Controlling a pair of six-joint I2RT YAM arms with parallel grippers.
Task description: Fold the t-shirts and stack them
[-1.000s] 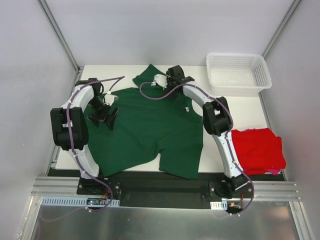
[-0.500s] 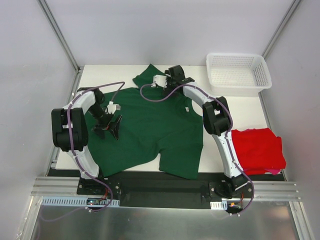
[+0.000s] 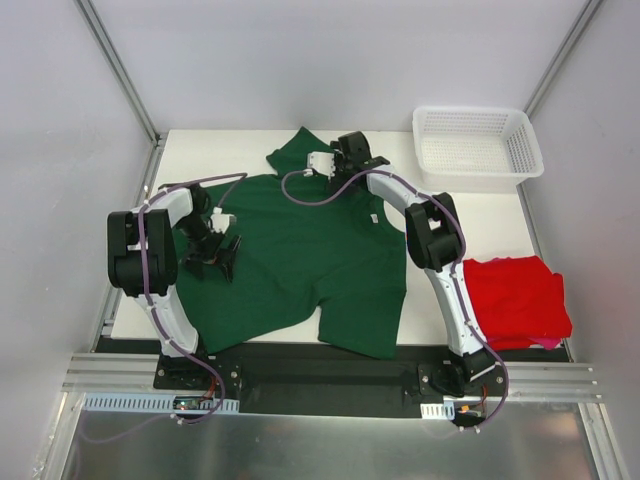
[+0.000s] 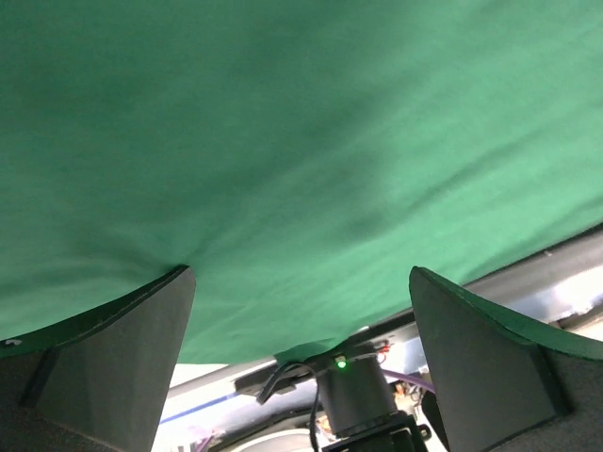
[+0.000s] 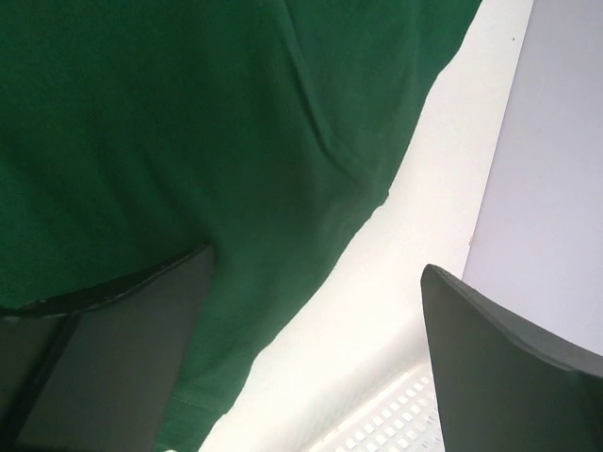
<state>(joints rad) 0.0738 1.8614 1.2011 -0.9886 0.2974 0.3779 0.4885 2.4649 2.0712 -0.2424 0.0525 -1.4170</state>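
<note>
**Item 1. Green t-shirt**: spread flat across the centre of the top view. One sleeve reaches to upper centre and the other drapes over the near edge of the tabletop at bottom centre. Its outline is unchanged over the last second, with no fold in it yet.

**Item 2. Red t-shirt**: lies at lower right on the tabletop's right margin, in a compact, apparently folded heap. It has not moved.

**Item 3. Left fingers**: spread to full width, holding nothing, with green cloth filling the gap beneath them.
- Change: within the last second they have slid down-frame along the shirt's left side and the wrist has turned. They now sit lower on the left of the top view than before.

**Item 4. Right fingers**: also wide apart and empty, over the shirt's far edge at upper centre. Bare tabletop and the basket rim are just beyond. Their position is unchanged.

**Item 5. Assessment:** only the left arm is repositioning, probably lining up a hold on the left side of the shirt while the right waits at the far edge. Folding of the green shirt has not begun, and stacking is further off.
</note>
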